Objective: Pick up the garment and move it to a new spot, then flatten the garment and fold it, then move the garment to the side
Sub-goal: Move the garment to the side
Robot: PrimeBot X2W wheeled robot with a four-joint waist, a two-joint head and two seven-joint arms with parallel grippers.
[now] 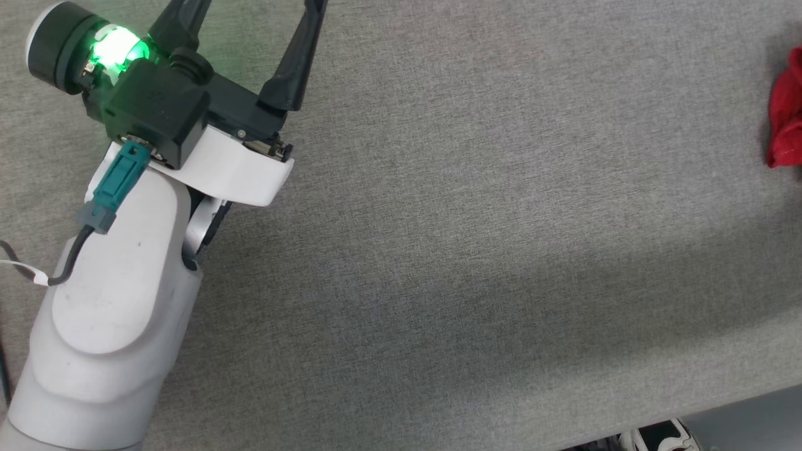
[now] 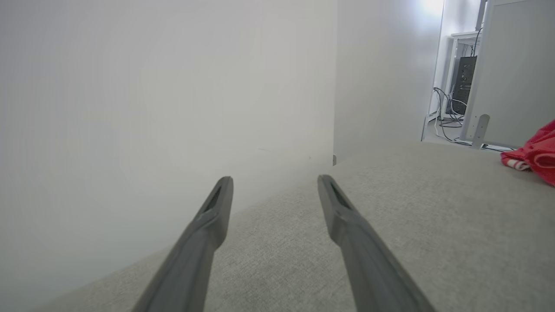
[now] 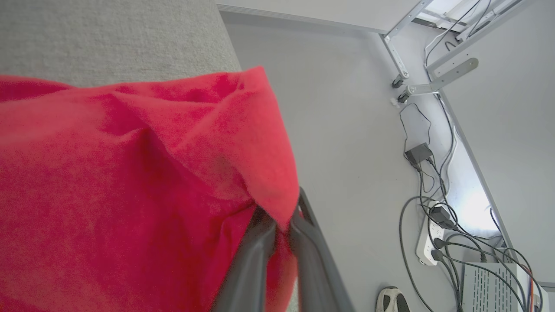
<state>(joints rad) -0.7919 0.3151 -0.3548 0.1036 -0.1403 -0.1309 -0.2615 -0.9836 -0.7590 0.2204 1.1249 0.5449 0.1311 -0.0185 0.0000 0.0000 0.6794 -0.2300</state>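
The garment [image 3: 130,173] is bright red soft fabric, bunched up at the right end of the grey table. My right gripper [image 3: 281,219] is shut on a fold at its edge, the cloth pinched between the two dark fingers. In the head view a small part of the garment [image 1: 787,119] shows at the far right edge. In the left wrist view the garment [image 2: 537,154] lies at the right, with a striped trim end showing. My left gripper [image 1: 250,25] stands open over the table's upper left, far from the cloth, with nothing between its fingers [image 2: 217,208].
The grey fabric-covered table [image 1: 476,238] stretches wide between the two arms. A white wall rises just beyond its far edge. Past the table's right end the floor holds cables, a power strip [image 3: 427,249] and a shoe [image 3: 392,299]. A shoe [image 1: 658,437] shows below the table's near edge.
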